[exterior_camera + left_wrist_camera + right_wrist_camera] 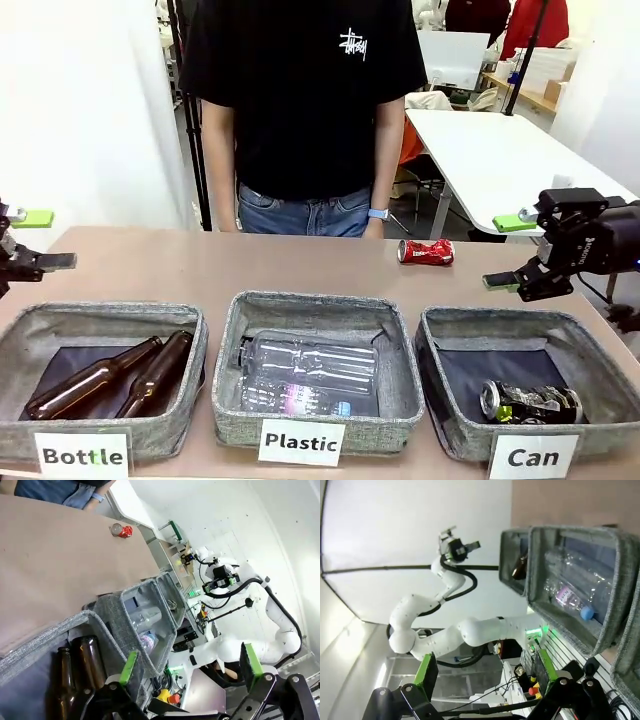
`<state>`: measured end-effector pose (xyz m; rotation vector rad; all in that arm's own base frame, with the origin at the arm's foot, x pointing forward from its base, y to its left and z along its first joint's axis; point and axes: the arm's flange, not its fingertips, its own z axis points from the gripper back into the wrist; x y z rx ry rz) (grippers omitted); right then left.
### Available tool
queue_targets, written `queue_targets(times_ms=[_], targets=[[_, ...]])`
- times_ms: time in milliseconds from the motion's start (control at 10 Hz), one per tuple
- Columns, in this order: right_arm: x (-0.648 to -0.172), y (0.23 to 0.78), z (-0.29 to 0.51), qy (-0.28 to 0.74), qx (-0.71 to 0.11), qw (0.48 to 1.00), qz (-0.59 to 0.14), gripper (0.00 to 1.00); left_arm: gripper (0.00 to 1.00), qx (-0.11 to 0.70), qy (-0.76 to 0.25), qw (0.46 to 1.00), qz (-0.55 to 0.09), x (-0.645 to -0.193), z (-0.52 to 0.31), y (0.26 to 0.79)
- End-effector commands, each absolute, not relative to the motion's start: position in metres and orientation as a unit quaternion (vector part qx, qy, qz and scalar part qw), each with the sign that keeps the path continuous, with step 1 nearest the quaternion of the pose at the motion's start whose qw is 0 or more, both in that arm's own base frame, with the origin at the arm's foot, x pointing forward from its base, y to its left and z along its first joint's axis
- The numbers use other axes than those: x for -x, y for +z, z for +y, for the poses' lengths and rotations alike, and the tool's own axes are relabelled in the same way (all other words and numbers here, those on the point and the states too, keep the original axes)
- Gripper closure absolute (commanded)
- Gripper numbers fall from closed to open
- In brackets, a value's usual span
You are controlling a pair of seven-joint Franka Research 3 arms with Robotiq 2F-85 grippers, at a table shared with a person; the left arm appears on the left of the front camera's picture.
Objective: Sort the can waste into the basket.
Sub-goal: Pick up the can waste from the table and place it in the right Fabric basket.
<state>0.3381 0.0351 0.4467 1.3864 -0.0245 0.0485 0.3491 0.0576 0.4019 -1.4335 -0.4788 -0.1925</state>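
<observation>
Red can (pixel 426 252): lying on the tabletop (pixel 200 270), just beyond the Can basket (pixel 497 320).
Black-silver can (pixel 532 402): lying inside the Can basket.
Right claw (pixel 508 252): open, empty, above the Can basket's far edge.
Left claw (pixel 45 240): open, empty, well apart from the Can basket.

Front across table (pixel 150 270); wrist views sideways

A white card (pixel 83 456) printed "Bottle" is fixed to the left square grey fabric basket (pixel 100 316). "Plastic" is read on the middle basket's card (pixel 302 441), and "Can" on the right basket's card (pixel 533 458).
</observation>
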Motion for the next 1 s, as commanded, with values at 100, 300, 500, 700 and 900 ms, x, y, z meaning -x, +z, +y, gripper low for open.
queue_targets(times_ms=[100, 300, 500, 700, 900], targets=[[-0.336, 0.449, 0.036, 0.026, -0.641, 0.767, -0.009, 0.00, 0.00, 0.648, -0.082, 0.724, -0.221, -0.348, 0.059, 0.405], [-0.336, 0.449, 0.036, 0.026, -0.641, 0.767, -0.009, 0.00, 0.00, 0.648, -0.082, 0.724, -0.221, -0.348, 0.059, 0.405], [-0.336, 0.449, 0.036, 0.026, -0.641, 0.767, -0.009, 0.00, 0.00, 0.648, -0.082, 0.724, -0.221, -0.348, 0.059, 0.405], [-0.341, 0.456, 0.048, 0.039, -0.566, 0.822, -0.047, 0.00, 0.00, 0.648, -0.082, 0.724, -0.221, -0.348, 0.059, 0.405], [-0.390, 0.473, 0.083, 0.052, -0.399, 0.910, -0.100, 0.00, 0.00, 0.648, -0.082, 0.724, -0.221, -0.348, 0.059, 0.405]])
